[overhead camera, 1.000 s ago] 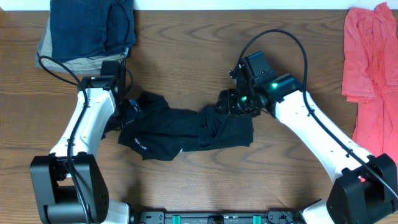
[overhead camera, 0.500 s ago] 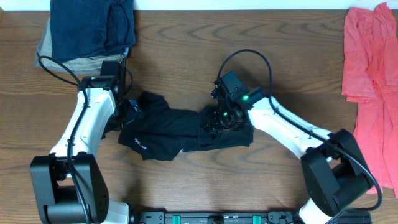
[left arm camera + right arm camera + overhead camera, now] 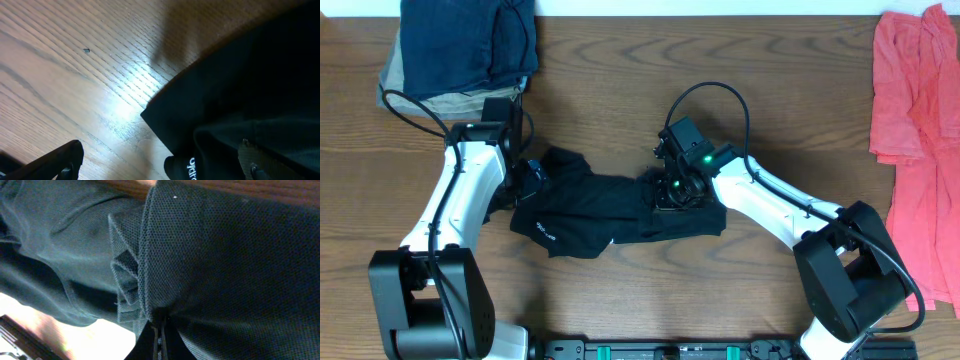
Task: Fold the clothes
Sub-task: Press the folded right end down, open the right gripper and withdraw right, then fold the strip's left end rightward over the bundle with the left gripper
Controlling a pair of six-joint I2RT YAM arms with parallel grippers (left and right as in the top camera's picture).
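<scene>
At the middle of the table (image 3: 620,90) the black T-shirt (image 3: 610,210) lies only partly folded. The right end effector (image 3: 670,192) has its fingers together, pinching a bunched fold in the shirt's right half. The left end effector (image 3: 527,172) stands wide apart at the shirt's left edge, gripping nothing. Far left, a blue garment (image 3: 470,45) sits folded on a tan one (image 3: 400,85), likely finished. Far right, a red garment (image 3: 915,120) lies loose, so much remains.
</scene>
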